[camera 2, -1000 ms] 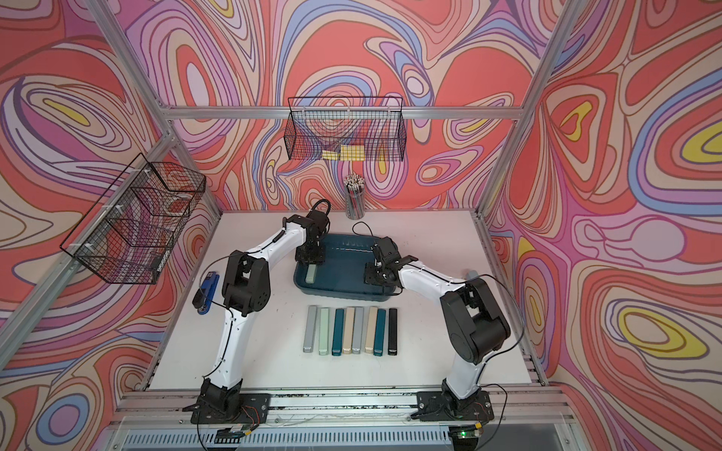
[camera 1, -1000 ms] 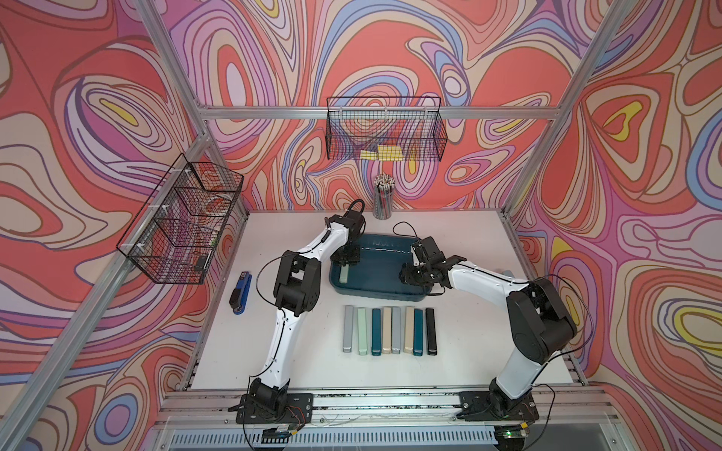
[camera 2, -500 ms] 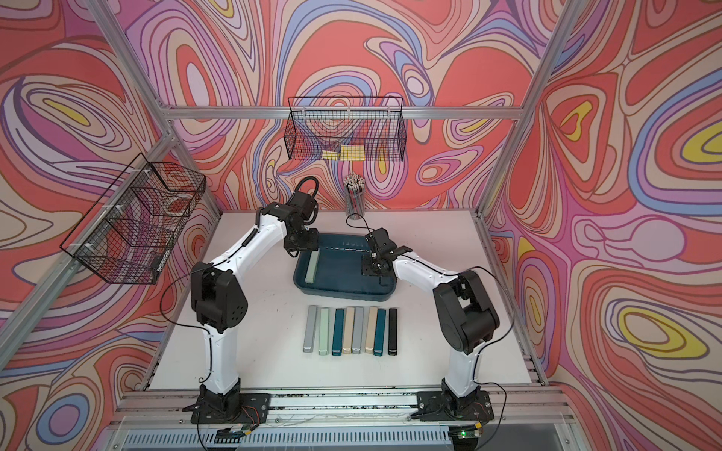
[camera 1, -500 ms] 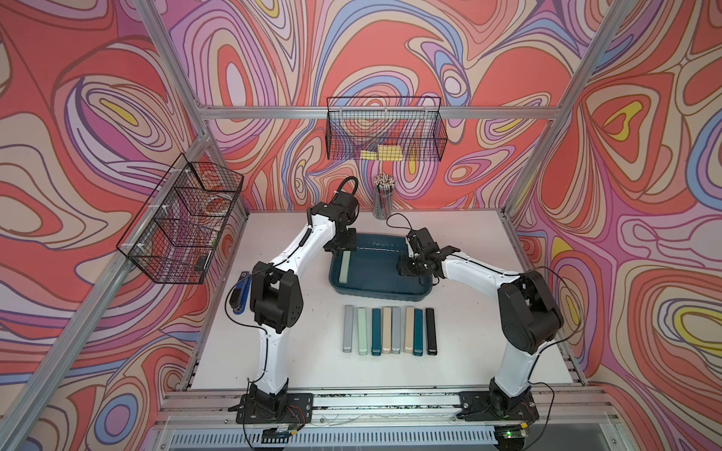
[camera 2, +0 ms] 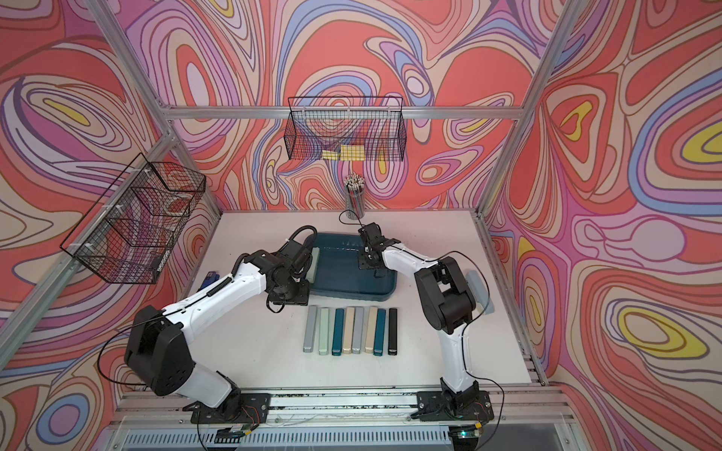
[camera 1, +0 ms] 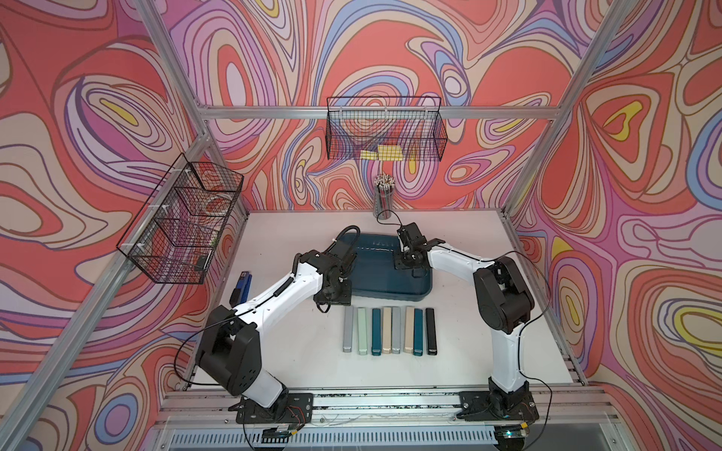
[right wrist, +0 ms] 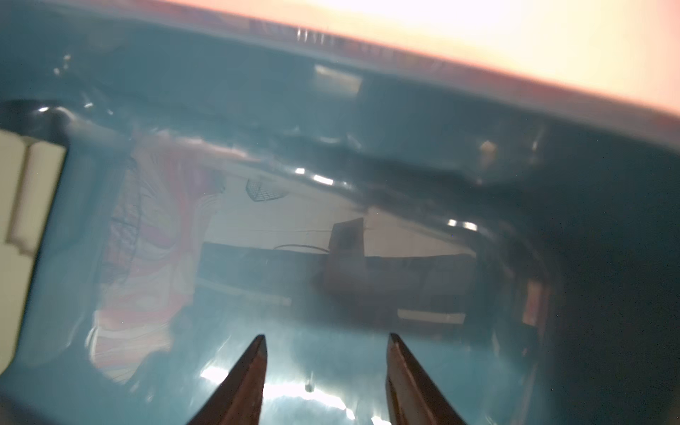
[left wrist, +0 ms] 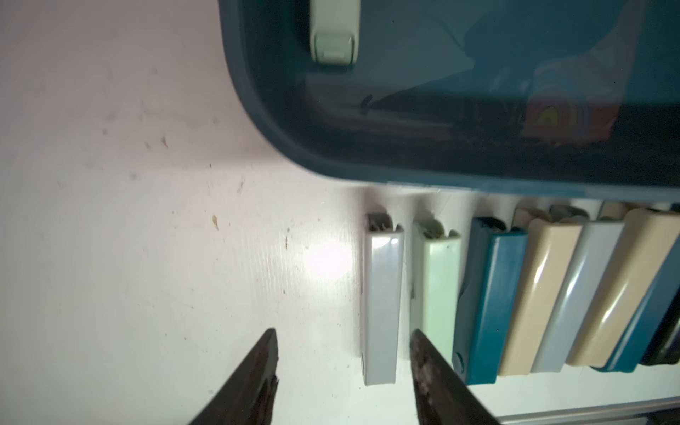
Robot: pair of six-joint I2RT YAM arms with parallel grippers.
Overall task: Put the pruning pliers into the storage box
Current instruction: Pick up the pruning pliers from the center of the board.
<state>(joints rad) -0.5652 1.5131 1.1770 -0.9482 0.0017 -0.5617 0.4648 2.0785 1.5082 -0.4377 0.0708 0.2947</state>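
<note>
The storage box (camera 1: 390, 287) is a dark teal tray at mid-table. One pale green pruning pliers case (camera 2: 312, 265) lies along its left side, seen end-on in the left wrist view (left wrist: 333, 33). Several more pruning pliers (camera 1: 388, 330) lie side by side in a row in front of the box. My left gripper (left wrist: 343, 331) is open and empty, well above the table by the box's near-left corner (camera 1: 334, 300). The grey case (left wrist: 381, 301) at the row's left end lies just beyond its fingers. My right gripper (right wrist: 326, 335) is open and empty above the box floor (camera 1: 406, 265).
A blue-and-black stapler (camera 1: 241, 289) lies at the table's left edge. A cup of pencils (camera 1: 383, 199) stands at the back, behind the box. Black wire baskets hang on the back wall (camera 1: 385, 132) and the left wall (camera 1: 179, 222).
My left gripper has left the box's left side, where the pale green case stays, and come forward to the row's left end. The right gripper has shifted slightly over the box.
</note>
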